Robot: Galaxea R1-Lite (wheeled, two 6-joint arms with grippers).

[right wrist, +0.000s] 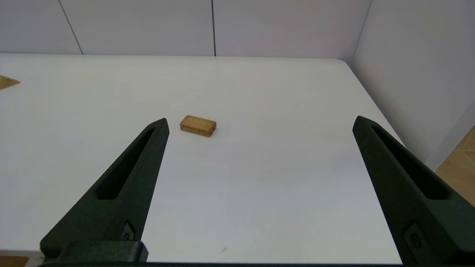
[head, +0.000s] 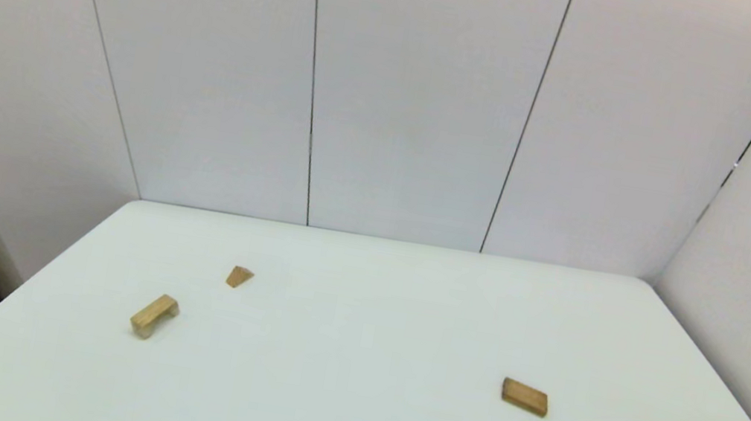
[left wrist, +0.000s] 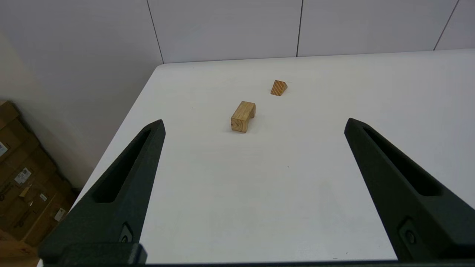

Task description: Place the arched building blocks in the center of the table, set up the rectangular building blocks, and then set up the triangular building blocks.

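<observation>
Flat rectangular block (head: 524,397); arch block (head: 154,315) stands on two legs.

bright, even, diffuse light; faint soft shadows beside the blocks; no glare.

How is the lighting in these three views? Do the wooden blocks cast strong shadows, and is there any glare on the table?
Head view: even, soft light; the arch block and rectangular block cast only faint shadows; no glare on the table. Left wrist view: the triangular block shows sharp wood grain and a faint shadow. Right wrist view: the rectangular block has a weak shadow beside it; the tabletop looks matte.
</observation>
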